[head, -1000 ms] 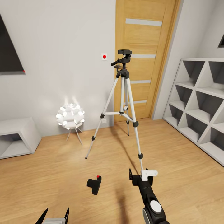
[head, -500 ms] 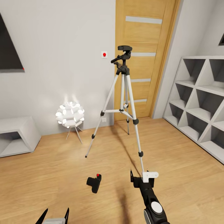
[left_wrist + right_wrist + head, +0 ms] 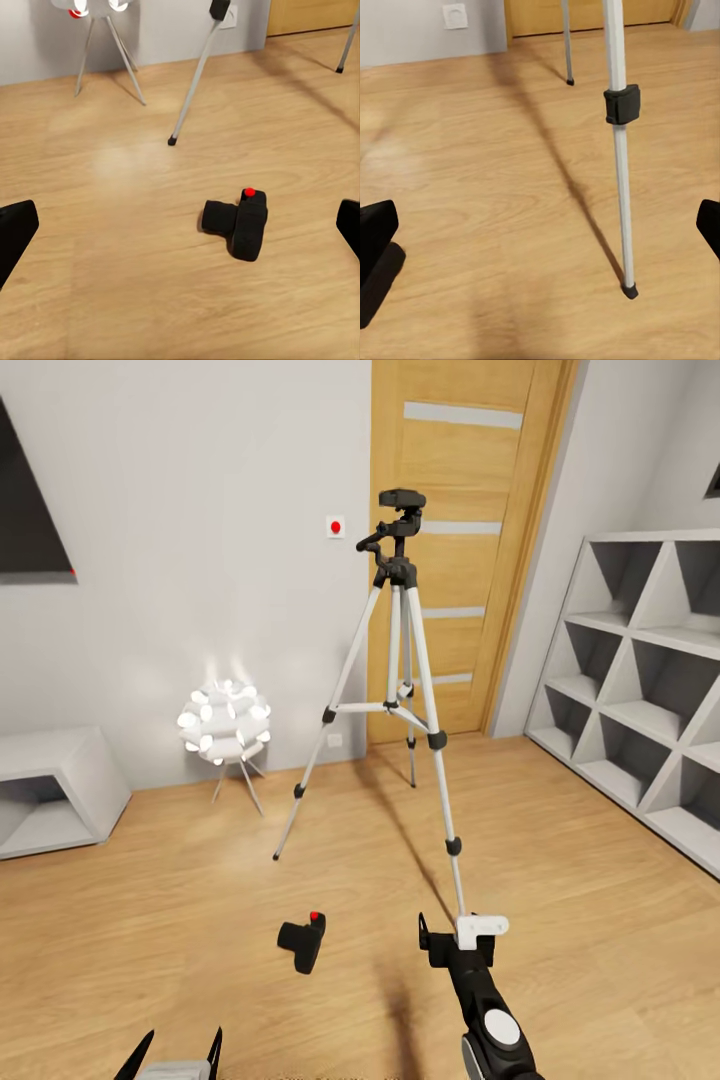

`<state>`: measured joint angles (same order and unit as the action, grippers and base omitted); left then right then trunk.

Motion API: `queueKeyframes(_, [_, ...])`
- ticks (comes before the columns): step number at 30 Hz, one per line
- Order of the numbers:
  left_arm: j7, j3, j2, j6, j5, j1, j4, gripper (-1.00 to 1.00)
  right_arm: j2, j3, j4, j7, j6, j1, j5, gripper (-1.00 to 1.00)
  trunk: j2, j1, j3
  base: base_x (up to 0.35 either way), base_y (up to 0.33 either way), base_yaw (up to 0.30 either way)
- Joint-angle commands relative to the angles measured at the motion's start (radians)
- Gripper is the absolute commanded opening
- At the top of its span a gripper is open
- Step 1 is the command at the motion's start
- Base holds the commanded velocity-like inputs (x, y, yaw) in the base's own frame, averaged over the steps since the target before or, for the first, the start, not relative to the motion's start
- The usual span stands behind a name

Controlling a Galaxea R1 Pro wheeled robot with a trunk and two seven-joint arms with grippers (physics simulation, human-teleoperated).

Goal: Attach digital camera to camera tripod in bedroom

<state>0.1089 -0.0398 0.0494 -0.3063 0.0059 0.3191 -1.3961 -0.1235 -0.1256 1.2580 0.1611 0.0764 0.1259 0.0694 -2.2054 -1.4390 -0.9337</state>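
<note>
The digital camera [image 3: 303, 941] lies on the light wood floor, black, its lens pointing left and its red button on top; the left wrist view has the camera [image 3: 236, 226] ahead between the fingers. The camera tripod [image 3: 400, 660] stands in front of the door, silver legs spread and its black pan head bare. My left gripper [image 3: 178, 1052] is open at the bottom edge, short of the camera, holding nothing. My right gripper [image 3: 455, 933] is open just before the tripod's nearest leg [image 3: 619, 157], not touching it.
A lit white spiky floor lamp [image 3: 224, 722] stands by the wall left of the tripod. A wooden door [image 3: 470, 480] is behind the tripod, with white cubby shelves [image 3: 640, 680] at right. A low white box unit [image 3: 50, 795] sits at far left.
The whole head view has shifted a little, so the head camera has moved. The digital camera and the tripod stay where they were; both grippers have moved along with the head camera.
</note>
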Motion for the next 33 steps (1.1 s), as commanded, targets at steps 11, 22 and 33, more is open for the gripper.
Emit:
queueKeyframes(11, [0.008,-0.003,0.001,-0.002,0.000,0.000,-0.007,1.00,0.039,0.076,-0.105,0.006,0.106,0.148,0.005,1.00,-0.078,-0.042,-0.035,0.000,0.000,0.000])
queueKeyframes(22, [0.007,-0.004,0.001,-0.002,0.002,0.000,-0.014,1.00,0.100,0.090,-0.398,0.006,0.121,0.365,-0.014,1.00,-0.155,-0.084,-0.070,0.000,0.000,0.000])
queueKeyframes(33, [0.007,-0.004,0.001,-0.002,0.001,0.000,-0.016,1.00,0.102,0.090,-0.409,0.006,0.121,0.382,-0.018,1.00,-0.232,-0.127,-0.104,0.000,0.000,0.000])
